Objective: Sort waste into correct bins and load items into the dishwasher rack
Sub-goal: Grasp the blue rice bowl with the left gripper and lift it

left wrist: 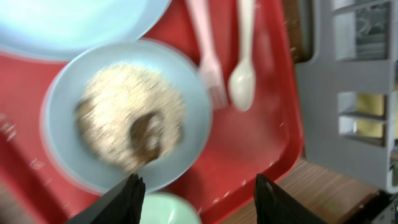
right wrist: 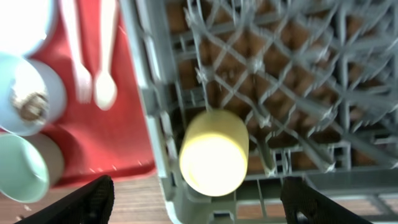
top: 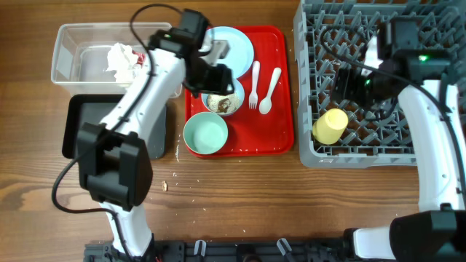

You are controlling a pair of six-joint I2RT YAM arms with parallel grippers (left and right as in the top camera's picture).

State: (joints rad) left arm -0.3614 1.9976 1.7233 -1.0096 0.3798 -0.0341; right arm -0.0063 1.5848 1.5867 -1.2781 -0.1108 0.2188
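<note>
My left gripper [left wrist: 198,196] is open and empty above the red tray, over a pale blue bowl [left wrist: 124,118] holding brownish food scraps with rice-like crumbs [top: 220,102]. An empty mint bowl [top: 205,135] sits in front of it. The light blue plate [top: 231,45], white fork [top: 254,85] and spoon [top: 268,91] lie on the tray. My right gripper [right wrist: 199,199] is open above the grey dishwasher rack [top: 313,87], over the yellow cup [right wrist: 214,152] standing upside down in the rack's front left corner [top: 330,126]. The crumpled tissue and a red wrapper [top: 124,62] lie in the clear tub [top: 69,54].
The black tray [top: 84,127] sits in front of the clear tub at the left. The red serving tray [top: 280,109] lies between the bins and the rack. Small crumbs [top: 166,185] lie on the wooden table near the tray's front edge.
</note>
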